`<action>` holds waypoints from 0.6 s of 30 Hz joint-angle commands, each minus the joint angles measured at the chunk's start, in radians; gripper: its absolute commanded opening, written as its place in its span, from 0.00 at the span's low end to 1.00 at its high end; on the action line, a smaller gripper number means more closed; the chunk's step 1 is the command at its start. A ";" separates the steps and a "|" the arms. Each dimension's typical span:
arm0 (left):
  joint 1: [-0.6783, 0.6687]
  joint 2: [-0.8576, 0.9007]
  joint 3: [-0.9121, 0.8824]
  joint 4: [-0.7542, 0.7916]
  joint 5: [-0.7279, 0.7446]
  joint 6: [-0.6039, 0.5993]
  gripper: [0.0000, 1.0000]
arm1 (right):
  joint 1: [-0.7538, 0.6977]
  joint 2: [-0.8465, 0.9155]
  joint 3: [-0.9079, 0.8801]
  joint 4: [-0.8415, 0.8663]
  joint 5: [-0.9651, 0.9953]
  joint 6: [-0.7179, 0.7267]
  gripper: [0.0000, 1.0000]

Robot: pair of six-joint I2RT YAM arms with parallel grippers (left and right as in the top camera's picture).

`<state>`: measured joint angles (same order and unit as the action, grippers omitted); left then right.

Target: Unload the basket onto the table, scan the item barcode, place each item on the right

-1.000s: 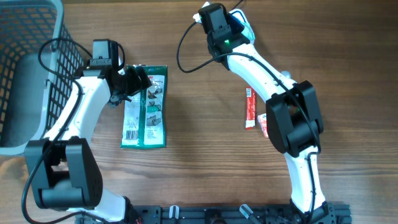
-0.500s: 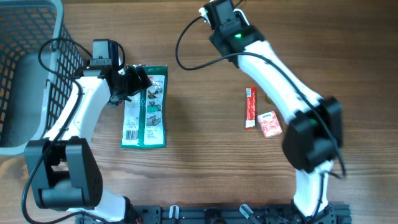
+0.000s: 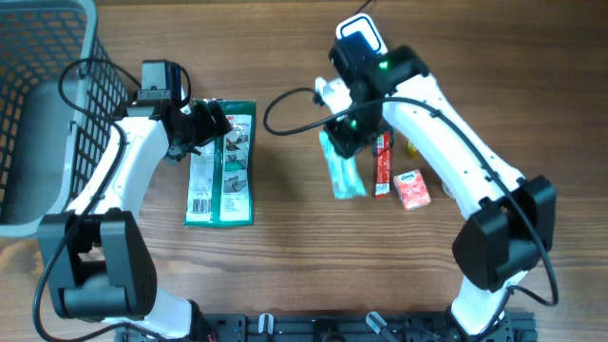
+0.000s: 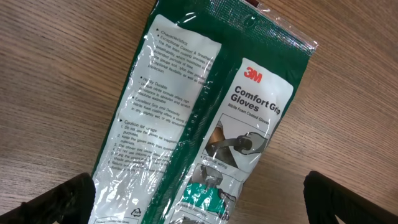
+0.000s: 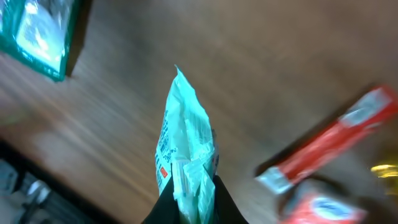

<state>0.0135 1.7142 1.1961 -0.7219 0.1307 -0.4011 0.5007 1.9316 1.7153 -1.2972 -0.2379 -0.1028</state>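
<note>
My right gripper (image 3: 348, 133) pinches a pale teal plastic packet (image 3: 344, 173) by its top. The packet trails toward 6 o'clock over the wooden bench (image 3: 285, 247). My left gripper (image 3: 202, 123), spread wide, sits well off at 9 o'clock over a green glove pack (image 3: 220, 185).

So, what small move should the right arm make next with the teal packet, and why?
Probably let go of the teal packet so it drops onto the bench. The right tool is shut on one end, its wrist view sees the packet nearly edge-on, and no barcode is readable.
</note>
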 commanded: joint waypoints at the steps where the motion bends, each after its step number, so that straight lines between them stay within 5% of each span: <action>1: 0.002 -0.016 0.008 0.000 -0.002 0.002 1.00 | 0.003 0.017 -0.121 0.039 -0.053 0.058 0.04; 7: 0.002 -0.016 0.008 0.000 -0.002 0.002 1.00 | 0.003 0.017 -0.280 0.165 0.187 0.140 0.06; 10: 0.002 -0.016 0.008 0.000 -0.002 0.002 1.00 | 0.003 0.017 -0.307 0.206 0.220 0.140 0.34; 11: 0.002 -0.016 0.008 0.000 -0.002 0.002 1.00 | 0.003 0.017 -0.314 0.226 0.220 0.140 0.59; 13: 0.002 -0.016 0.008 0.000 -0.002 0.002 1.00 | 0.003 0.017 -0.316 0.261 0.220 0.141 0.75; 18: 0.002 -0.016 0.008 0.000 -0.002 0.002 1.00 | 0.003 0.017 -0.312 0.381 0.307 0.264 0.77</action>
<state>0.0135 1.7142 1.1961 -0.7219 0.1307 -0.4011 0.5014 1.9396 1.4067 -0.9619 -0.0280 0.0479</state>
